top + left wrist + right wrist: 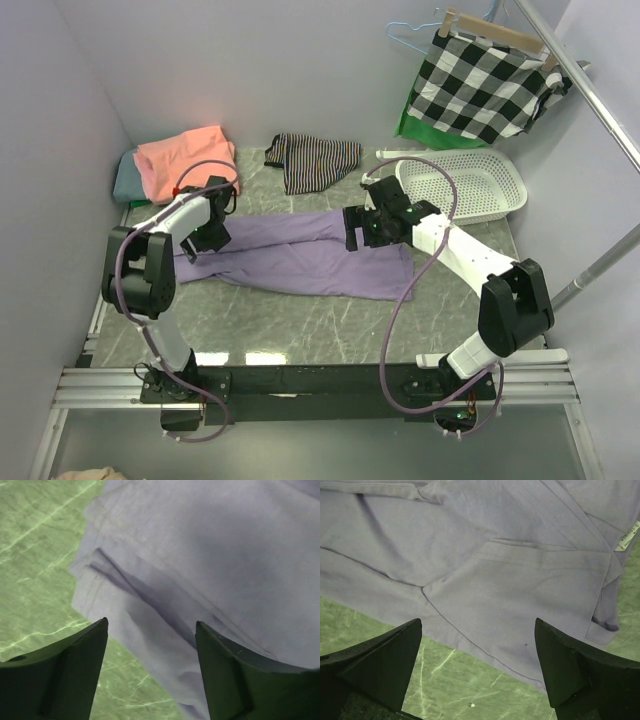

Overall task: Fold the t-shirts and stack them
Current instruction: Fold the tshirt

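Presently noted at mid-surface: lavender-purple cotton t-shirt [300,258], lying flat and creased, laid out as a long band running left to right on the grey-green marbled surface [300,325]. Found left pincer [151,625] poised over the band's left end, jaws apart, gripping nothing. Found right pincer [477,625] poised over the right part, not far from a small white sewn-in label [626,539], jaws wide apart, likewise empty. Recorded at far left: salmon-pink t-shirt [185,160] heaped on a grey-teal t-shirt [125,180]. Recorded further: dark striped cloth [312,160] at far centre; white slatted plastic basket [470,185] at far right.
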Robot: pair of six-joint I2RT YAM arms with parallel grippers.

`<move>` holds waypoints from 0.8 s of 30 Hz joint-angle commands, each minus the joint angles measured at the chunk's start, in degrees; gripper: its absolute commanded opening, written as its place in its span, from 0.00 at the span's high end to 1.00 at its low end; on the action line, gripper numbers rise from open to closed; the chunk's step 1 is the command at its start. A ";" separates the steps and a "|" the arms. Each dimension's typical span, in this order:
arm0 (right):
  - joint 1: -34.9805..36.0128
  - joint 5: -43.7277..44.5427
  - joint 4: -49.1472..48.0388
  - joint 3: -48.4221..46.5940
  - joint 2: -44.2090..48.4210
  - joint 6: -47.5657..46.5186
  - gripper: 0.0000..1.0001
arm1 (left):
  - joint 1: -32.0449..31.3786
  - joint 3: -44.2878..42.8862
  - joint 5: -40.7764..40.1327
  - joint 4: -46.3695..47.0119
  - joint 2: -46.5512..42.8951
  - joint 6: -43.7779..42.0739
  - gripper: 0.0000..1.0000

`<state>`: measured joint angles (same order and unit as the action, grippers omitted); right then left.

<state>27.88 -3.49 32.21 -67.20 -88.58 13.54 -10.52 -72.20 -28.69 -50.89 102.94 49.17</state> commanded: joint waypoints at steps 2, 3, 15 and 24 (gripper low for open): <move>-0.37 -0.20 0.14 -2.59 -1.16 -0.71 0.01 | 0.24 0.66 -1.73 -2.72 -5.02 -1.09 0.22; -0.37 -0.64 0.14 -2.76 -1.25 -0.80 0.01 | 0.24 2.14 -0.07 -2.98 -5.81 -0.31 0.22; -0.37 -3.19 -0.65 -2.59 -1.60 -0.80 0.01 | -4.50 24.81 1.01 7.02 -22.95 21.29 0.24; -0.37 -3.28 -0.39 -1.71 -0.98 -1.24 0.01 | -4.42 33.07 -12.61 15.99 -29.62 37.65 0.24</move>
<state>27.83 -6.44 32.16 -67.57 -89.65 13.39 -14.98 -42.92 -33.15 -40.56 77.54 75.94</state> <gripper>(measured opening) 0.991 0.758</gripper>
